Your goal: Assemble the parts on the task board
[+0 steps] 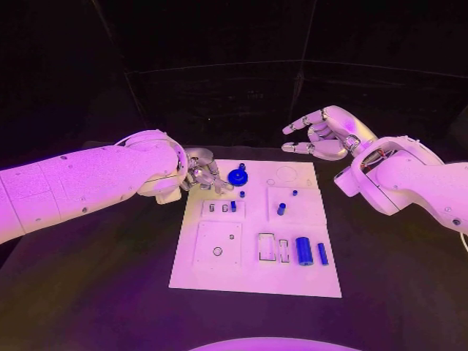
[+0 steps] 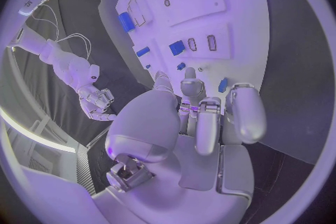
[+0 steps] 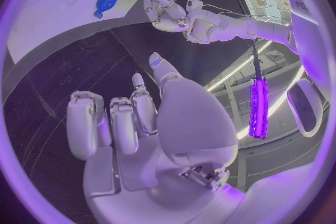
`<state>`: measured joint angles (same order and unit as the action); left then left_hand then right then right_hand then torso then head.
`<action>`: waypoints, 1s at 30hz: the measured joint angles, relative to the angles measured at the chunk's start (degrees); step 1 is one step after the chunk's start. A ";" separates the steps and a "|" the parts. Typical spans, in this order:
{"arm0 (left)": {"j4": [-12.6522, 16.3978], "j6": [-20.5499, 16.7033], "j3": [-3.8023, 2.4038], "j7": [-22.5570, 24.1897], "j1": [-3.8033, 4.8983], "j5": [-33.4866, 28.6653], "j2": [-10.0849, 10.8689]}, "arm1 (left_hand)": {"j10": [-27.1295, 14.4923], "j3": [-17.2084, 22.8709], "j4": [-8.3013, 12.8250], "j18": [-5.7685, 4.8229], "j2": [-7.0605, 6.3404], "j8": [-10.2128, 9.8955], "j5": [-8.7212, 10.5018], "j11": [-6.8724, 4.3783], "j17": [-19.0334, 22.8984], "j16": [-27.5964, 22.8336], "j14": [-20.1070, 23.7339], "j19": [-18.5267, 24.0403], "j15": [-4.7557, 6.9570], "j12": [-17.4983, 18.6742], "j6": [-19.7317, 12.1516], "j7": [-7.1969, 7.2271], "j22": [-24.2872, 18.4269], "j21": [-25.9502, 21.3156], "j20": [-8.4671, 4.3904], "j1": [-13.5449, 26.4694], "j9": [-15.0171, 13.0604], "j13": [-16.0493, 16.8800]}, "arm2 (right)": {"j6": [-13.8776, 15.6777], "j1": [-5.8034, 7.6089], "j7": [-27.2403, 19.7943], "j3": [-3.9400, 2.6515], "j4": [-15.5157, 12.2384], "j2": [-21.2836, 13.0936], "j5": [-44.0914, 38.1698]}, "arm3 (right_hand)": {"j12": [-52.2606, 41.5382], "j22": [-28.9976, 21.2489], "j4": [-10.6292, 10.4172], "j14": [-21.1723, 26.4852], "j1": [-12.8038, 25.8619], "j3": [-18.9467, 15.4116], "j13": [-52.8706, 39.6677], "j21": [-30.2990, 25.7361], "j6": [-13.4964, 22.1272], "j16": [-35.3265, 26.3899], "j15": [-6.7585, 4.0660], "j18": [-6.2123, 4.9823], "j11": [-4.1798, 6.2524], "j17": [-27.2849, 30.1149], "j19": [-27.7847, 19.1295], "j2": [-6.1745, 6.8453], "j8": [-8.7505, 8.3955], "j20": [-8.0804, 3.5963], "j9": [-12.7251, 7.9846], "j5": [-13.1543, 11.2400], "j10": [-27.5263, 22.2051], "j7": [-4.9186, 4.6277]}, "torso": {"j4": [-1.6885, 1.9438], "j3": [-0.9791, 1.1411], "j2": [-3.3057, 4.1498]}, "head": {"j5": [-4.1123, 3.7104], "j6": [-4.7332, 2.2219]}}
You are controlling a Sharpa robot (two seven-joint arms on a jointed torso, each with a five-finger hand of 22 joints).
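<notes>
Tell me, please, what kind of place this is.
Probably a robotics lab or test bench: a white task board with small blue parts lies on a black table between two robot hands.

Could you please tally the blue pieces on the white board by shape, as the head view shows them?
Round disc: 1
Long pieces lying at the board's near edge: 2
Small pieces: 5, one of them right at the disc's far edge
Total: 8
</notes>
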<state>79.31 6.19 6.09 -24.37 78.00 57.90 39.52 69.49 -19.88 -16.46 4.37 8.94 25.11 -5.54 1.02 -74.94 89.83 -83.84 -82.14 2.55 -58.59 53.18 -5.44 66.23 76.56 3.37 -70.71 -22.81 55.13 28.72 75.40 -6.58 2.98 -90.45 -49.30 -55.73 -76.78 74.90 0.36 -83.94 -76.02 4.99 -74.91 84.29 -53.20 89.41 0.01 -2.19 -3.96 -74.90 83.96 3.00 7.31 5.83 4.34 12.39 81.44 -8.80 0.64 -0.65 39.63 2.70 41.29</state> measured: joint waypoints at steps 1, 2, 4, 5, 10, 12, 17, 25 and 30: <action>-0.28 0.00 0.16 -0.56 0.10 0.57 -0.72 | 0.00 -0.07 -0.01 0.00 -0.12 0.00 0.00 0.00 0.00 0.00 0.00 0.00 0.00 0.00 -0.06 -0.07 0.26 0.00 0.00 0.12 -0.16 0.08 | -0.13 0.00 0.07 0.00 0.42 0.41 0.10 | 0.36 0.00 0.05 0.00 0.00 -0.05 0.00 -0.16 0.00 -0.24 0.00 0.00 -0.04 0.00 0.00 0.00 0.00 0.00 -0.07 0.26 -0.25 0.00 | 0.00 0.00 0.00 | -0.01 0.01; -0.47 -0.01 0.24 -0.94 0.17 0.93 -1.23 | 0.00 -0.19 -0.13 0.00 -0.26 0.05 0.00 0.00 0.00 0.00 0.00 0.00 0.00 -0.04 -0.06 -0.07 0.53 0.00 0.00 -0.03 -0.24 0.30 | -0.22 0.00 0.13 0.00 0.71 0.69 0.16 | 0.64 0.00 0.05 0.00 0.00 -0.05 0.00 -0.37 0.13 -0.34 0.00 0.00 -0.02 0.00 0.00 0.00 0.00 0.00 -0.11 0.29 -0.61 -0.13 | 0.00 0.00 0.00 | -0.01 0.01; -0.82 -0.02 0.43 -1.62 0.29 1.55 -2.21 | 0.00 -0.19 -0.13 0.00 -0.41 0.33 0.00 0.00 0.00 0.00 0.00 0.00 0.00 -0.70 -0.07 -0.07 1.23 0.34 0.00 -0.10 -0.44 0.89 | -0.40 0.00 0.29 0.00 1.22 1.23 0.25 | 1.17 0.00 0.08 0.00 0.00 -0.35 0.00 -0.68 0.22 -0.68 0.00 0.00 -0.14 0.00 0.00 0.00 0.00 0.00 -0.14 0.29 -0.73 -0.22 | 0.00 0.01 0.00 | -0.02 0.09; -0.99 -0.02 0.65 -2.00 0.38 1.91 -2.81 | 0.03 -0.19 -0.13 0.00 -0.60 0.66 0.00 0.02 0.00 0.00 0.00 -0.05 0.00 -1.13 -0.06 -0.07 1.86 0.80 0.00 0.09 -0.63 1.34 | -0.52 0.00 0.39 0.00 1.47 1.55 0.31 | 1.21 0.00 0.06 0.00 0.00 -0.37 0.00 -0.88 0.22 -0.75 0.00 0.00 -0.11 0.00 0.00 0.00 0.00 0.00 -0.14 0.30 -0.93 -0.22 | 0.01 0.02 0.00 | 0.08 0.10; -1.59 0.25 1.74 -3.14 0.72 2.90 -4.43 | 1.27 -0.19 -0.13 0.00 -0.82 1.76 0.00 -0.20 0.00 0.00 0.00 -1.11 0.00 -3.10 -0.27 0.14 4.87 2.68 -0.07 0.31 -1.61 3.31 | -0.94 0.00 0.75 0.00 1.95 2.39 0.44 | 1.86 -0.54 0.22 0.00 0.00 -0.53 0.00 -1.26 0.31 -1.05 0.00 -0.01 -0.02 0.00 -0.22 0.00 0.00 -0.22 -0.20 0.53 -1.42 -0.31 | 0.02 0.03 0.03 | 0.32 0.29; -1.92 0.61 2.15 -3.56 0.87 3.22 -4.99 | 1.72 -0.19 -0.13 0.01 -0.48 2.26 0.00 -0.19 0.00 0.00 0.00 -1.57 0.00 -3.62 -0.27 0.14 5.80 3.23 -0.12 0.65 -1.98 3.86 | -1.08 0.01 0.93 0.01 2.12 2.61 0.49 | 2.03 -0.73 0.07 0.00 0.00 -0.67 0.00 -1.26 0.42 -1.05 0.00 -0.01 -0.02 0.00 -0.43 0.00 0.00 0.00 -0.20 0.53 -1.42 -0.42 | 0.02 0.03 0.05 | 0.34 0.37; -2.63 1.66 2.63 -4.31 1.00 3.66 -6.14 | 1.88 -0.19 -0.13 -0.87 -0.42 2.82 0.00 -0.21 0.01 0.00 0.00 -1.57 0.00 -4.26 -0.27 0.14 7.21 4.00 -0.12 1.15 -2.56 4.62 | -1.35 0.01 1.36 0.02 2.41 2.84 0.51 | 2.03 -0.85 0.07 0.00 0.00 -0.67 0.00 -1.26 0.42 -1.05 0.00 0.00 -0.22 -0.03 -0.43 0.00 0.00 0.00 -0.20 0.53 -1.62 -0.42 | 0.02 0.00 0.09 | 0.21 0.46; -3.86 3.23 2.93 -4.92 1.03 3.98 -7.77 | 2.08 -0.19 -0.13 -0.87 -0.06 3.57 0.00 -0.41 0.01 0.00 -0.21 -1.57 0.21 -4.43 -0.48 0.35 7.92 4.23 -0.12 1.51 -3.32 4.94 | -1.57 0.01 1.88 0.02 2.79 3.15 0.51 | 2.25 -1.02 0.07 0.00 0.00 -0.99 0.00 -1.55 0.42 -1.05 0.00 -0.01 -0.22 -0.04 -0.62 0.00 0.00 -0.19 -0.19 0.52 -1.62 -0.42 | -0.01 -0.04 0.09 | 0.09 0.78; -4.61 4.28 3.04 -5.18 1.03 4.06 -8.59 | 2.08 -0.19 -0.13 -0.86 -0.06 3.58 0.00 -0.41 0.01 0.00 -0.21 -1.57 0.21 -4.67 -0.47 0.35 8.34 4.48 -0.12 1.51 -3.42 5.11 | -1.67 0.01 2.17 0.02 3.03 3.43 0.51 | 2.25 -1.02 -0.01 0.00 0.00 -1.07 0.00 -1.55 0.42 -1.05 0.00 -0.01 -0.23 -0.04 -0.62 0.00 0.00 -0.19 -0.19 0.52 -1.61 -0.42 | -0.01 -0.06 0.12 | -0.04 0.72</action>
<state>74.70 10.47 9.13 -29.55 79.03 61.96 30.93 71.57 -20.07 -16.59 3.51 8.87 28.69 -5.54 0.61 -74.93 89.82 -84.06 -83.71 2.76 -63.26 52.71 -5.10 74.57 81.03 3.26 -69.20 -26.23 60.24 27.05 75.41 -4.41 3.00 -87.42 -45.87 -55.22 -74.54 73.88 0.34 -83.94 -76.02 3.92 -74.91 82.74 -52.78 88.36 0.00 -2.20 -4.19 -74.94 83.34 3.00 7.31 5.63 4.15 12.91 79.83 -9.21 0.63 -0.71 39.75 2.65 42.01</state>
